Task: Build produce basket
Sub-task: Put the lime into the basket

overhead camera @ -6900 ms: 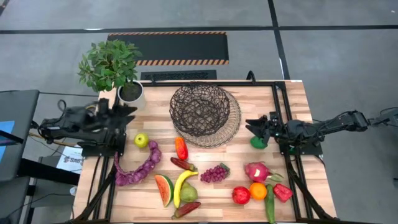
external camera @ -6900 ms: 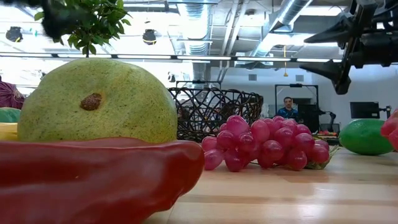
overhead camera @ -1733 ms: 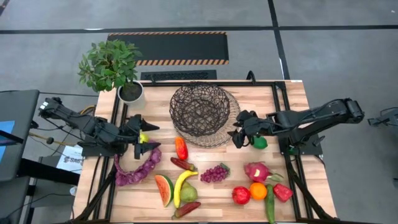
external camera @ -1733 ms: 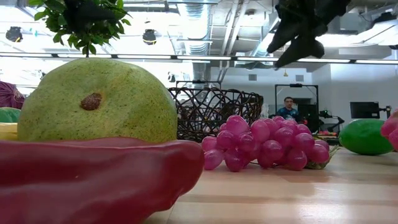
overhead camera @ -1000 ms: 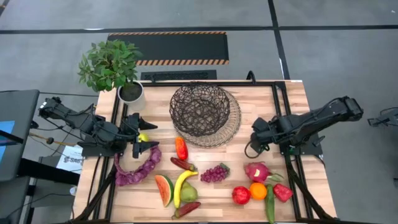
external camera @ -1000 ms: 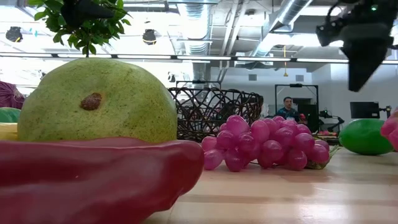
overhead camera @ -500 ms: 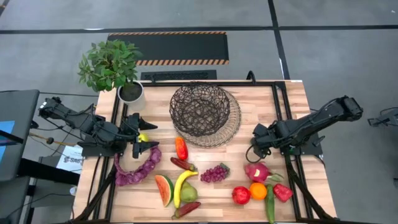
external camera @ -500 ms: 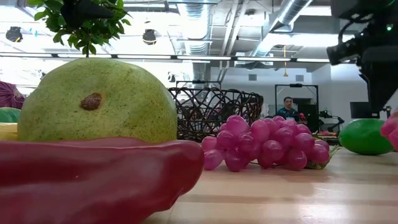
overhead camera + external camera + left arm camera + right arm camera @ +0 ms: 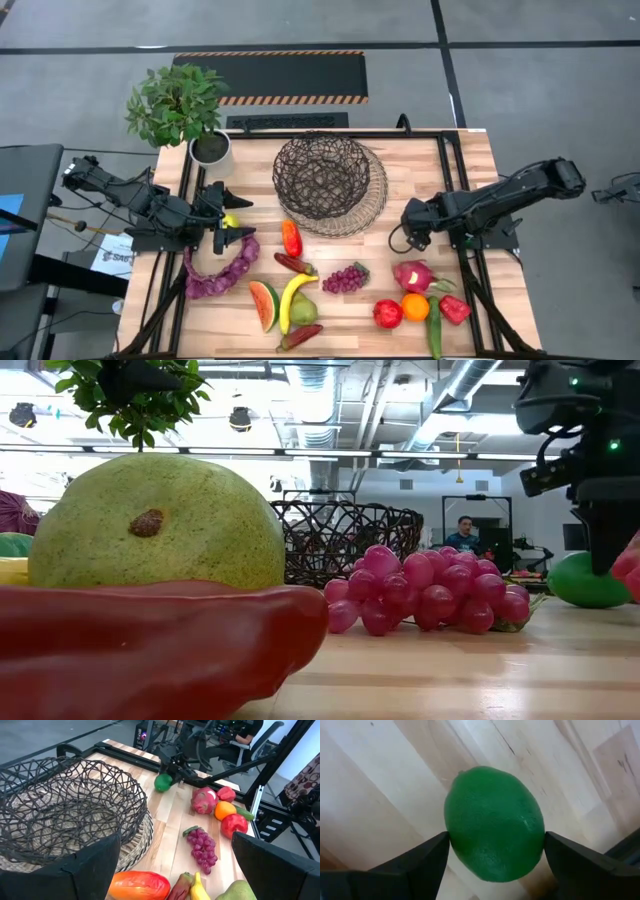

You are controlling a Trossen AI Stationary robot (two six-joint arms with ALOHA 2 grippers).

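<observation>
The dark wire basket (image 9: 325, 180) sits on its tan wicker base at the table's far middle. The loose produce lies on the near half: grapes (image 9: 345, 278), banana (image 9: 293, 300), watermelon slice (image 9: 263, 304), dragon fruit (image 9: 414, 275), orange (image 9: 415, 306) and purple string (image 9: 220, 272). My right gripper (image 9: 408, 228) is down over a green lime (image 9: 495, 822), right of the basket. My left gripper (image 9: 240, 218) hangs open above the yellow-green apple (image 9: 229, 222), one finger on either side of it as seen from above. My right gripper has the lime between its two fingers (image 9: 427, 860), which meet its opposite sides (image 9: 454, 827) at its widest part. It comes from above, pointing down. The lime rests on the table (image 9: 582, 582).
A leafy potted plant (image 9: 180, 105) stands at the far left corner. Black frame rails (image 9: 450, 190) run along both sides of the table. A pear (image 9: 150, 525) and a red pepper (image 9: 150, 645) lie close to the near edge. A person (image 9: 462, 532) sits far behind the table.
My right gripper has moved down from high above the table onto the lime, drifting slightly toward the near edge. The lime has stayed where it was.
</observation>
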